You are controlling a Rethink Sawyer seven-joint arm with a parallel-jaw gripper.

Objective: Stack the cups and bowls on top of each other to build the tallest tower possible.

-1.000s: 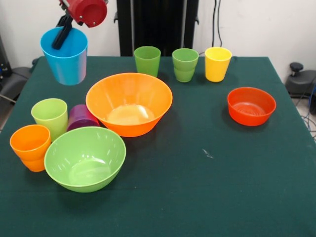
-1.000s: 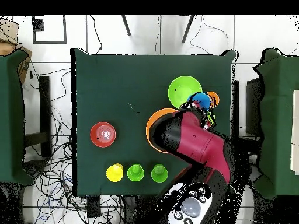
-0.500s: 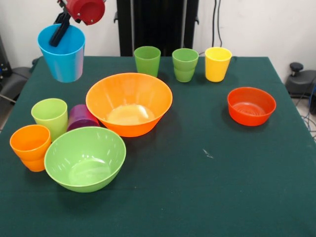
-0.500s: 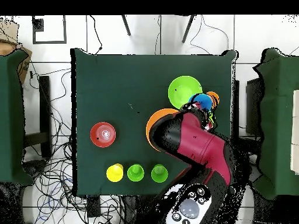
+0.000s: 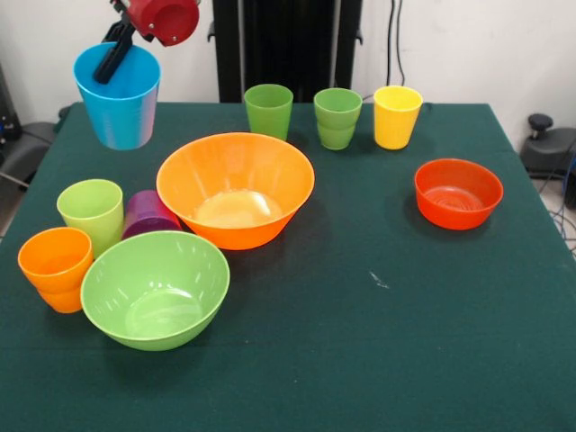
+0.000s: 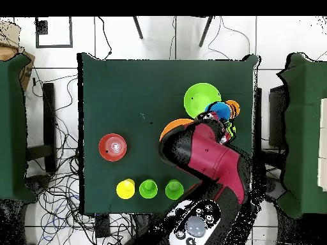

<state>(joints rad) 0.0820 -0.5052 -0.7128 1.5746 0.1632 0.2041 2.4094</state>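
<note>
In the last second my gripper [image 5: 117,56] barely travelled — the blue cup [image 5: 118,97] rose a touch, all the while hanging in the air clear of the cloth. I held it clamped by the rim, one finger inside the cup against its wall and the other behind. It was tilted a little, mouth up. From overhead it sat above the cluster by the lime bowl [image 6: 202,99], with my arm [image 6: 207,156] covering most of the orange bowl [image 6: 167,129].

To me that small rise read as a carry just beginning, not a placement. Nothing was stacked yet: the lime cup [image 5: 91,211], purple cup [image 5: 148,216] and orange cup [image 5: 55,268] stood bunched beside the lime bowl, the two green cups [image 5: 269,111] and the yellow cup [image 5: 397,116] stood in a row along the far edge, and the red-orange bowl [image 5: 457,193] sat alone, well apart from the rest. The tower was still all ahead of me.

As for writing — I could read none; the cups and bowls were plain, with no brand or label showing in either view.
</note>
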